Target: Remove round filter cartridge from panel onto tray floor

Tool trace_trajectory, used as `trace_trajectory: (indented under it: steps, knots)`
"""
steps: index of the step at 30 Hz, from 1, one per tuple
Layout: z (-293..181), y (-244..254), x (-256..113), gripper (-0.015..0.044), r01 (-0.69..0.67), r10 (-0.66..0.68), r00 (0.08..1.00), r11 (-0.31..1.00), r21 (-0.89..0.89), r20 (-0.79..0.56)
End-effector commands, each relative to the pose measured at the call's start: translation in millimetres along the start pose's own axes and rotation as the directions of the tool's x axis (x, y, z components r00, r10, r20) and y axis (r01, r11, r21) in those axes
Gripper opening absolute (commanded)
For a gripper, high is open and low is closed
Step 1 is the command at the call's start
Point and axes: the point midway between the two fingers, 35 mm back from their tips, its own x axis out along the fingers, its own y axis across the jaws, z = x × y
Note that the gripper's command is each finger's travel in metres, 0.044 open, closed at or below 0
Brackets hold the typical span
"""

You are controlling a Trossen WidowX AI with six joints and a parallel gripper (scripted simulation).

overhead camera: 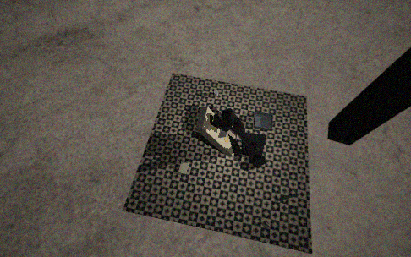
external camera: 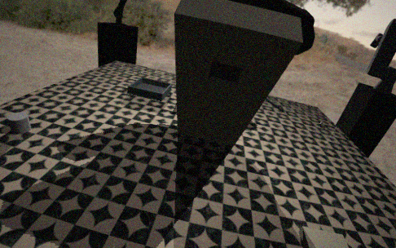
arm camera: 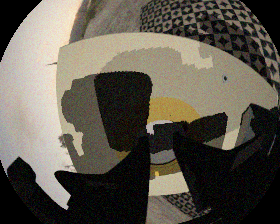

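The service panel (overhead camera: 224,143) (external camera: 231,45) (arm camera: 166,52) stands tilted on the patterned mat. Its pale face shows in the wrist view, its dark back in the exterior view. The round grey filter cartridge (arm camera: 164,157) lies within a yellow ring on that face, partly under shadow and behind the fingers. Its slots cannot be made out, nor whether it is still flush. My gripper (arm camera: 159,139) is at the cartridge's face, its fingers a little apart and not shut on the cartridge. The exterior view hides it behind the panel. The blue-grey tray (overhead camera: 264,121) (external camera: 146,93) is empty.
A grey cylinder (overhead camera: 216,92) (external camera: 19,123) stands on the mat. A pale flat square (overhead camera: 183,168) (external camera: 325,238) lies on the other side of the panel. The tray is beside the arm's dark base (overhead camera: 254,145). A large black beam (overhead camera: 379,99) hangs at the right.
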Motion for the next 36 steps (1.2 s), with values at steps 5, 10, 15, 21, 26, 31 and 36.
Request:
trace_trajectory:
  steps: [5,10,15,21,26,31,36]
  knots:
    - [-1,0,6,0.0,0.009,-0.009,1.0,0.961,-0.278,0.003]
    - [-1,0,6,0.0,0.009,-0.009,1.0,0.898,-0.441,0.003]
    - [-1,0,5,0.0,0.009,-0.009,1.0,0.807,-0.59,0.003]
    - [0,0,5,0.0,0.009,-0.009,1.0,0.794,-0.608,0.003]
    - [3,0,-14,0.0,0.02,-0.019,1.0,0.803,-0.595,0.008]
    - [4,-1,-37,0.0,0.024,-0.023,1.0,0.816,-0.578,0.009]
    - [2,-1,-61,0.0,0.019,-0.019,1.0,0.829,-0.559,0.007]
